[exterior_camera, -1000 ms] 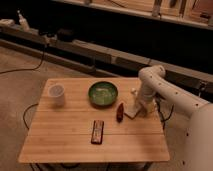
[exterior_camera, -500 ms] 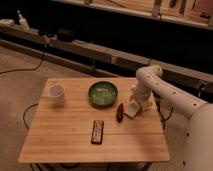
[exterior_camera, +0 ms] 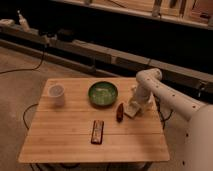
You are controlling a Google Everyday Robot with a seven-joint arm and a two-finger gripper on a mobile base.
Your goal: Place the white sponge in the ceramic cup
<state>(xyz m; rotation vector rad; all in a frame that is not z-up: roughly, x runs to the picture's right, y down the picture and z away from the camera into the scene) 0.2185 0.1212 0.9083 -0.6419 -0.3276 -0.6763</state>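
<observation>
Dark shelving and a cable-strewn floor sit behind a pale wooden table [exterior_camera: 60, 142] that fills the lower half of the frame. The white arm reaches in from the right edge and bends down, so that the gripper [exterior_camera: 134, 106] sits low at the table's right side, just right of centre frame. We cannot tell whether it is open or already clamped on something.

Right at its tip, slightly down and to the left, is a small pale patch that we take to be the white sponge [exterior_camera: 128, 114]. It lies flat on the wood, touching the gripper or very nearly so. It looks thin and off-white, and it stands out against the wood, so we can make out its edges, set at a slant.

Just left of the sponge lies a small reddish-brown object [exterior_camera: 119, 112], stretched up and down the frame. The green bowl [exterior_camera: 103, 93] is further left and a little higher, and a dark bar [exterior_camera: 97, 131] lies below it towards the near edge.

The ceramic cup [exterior_camera: 56, 94] stands upright at the table's far left, well apart from the gripper, small, plain and white. In our judgement the carry must run leftward across nearly the whole table. The bowl lies almost on that line, so the sponge will need height to pass over it.
</observation>
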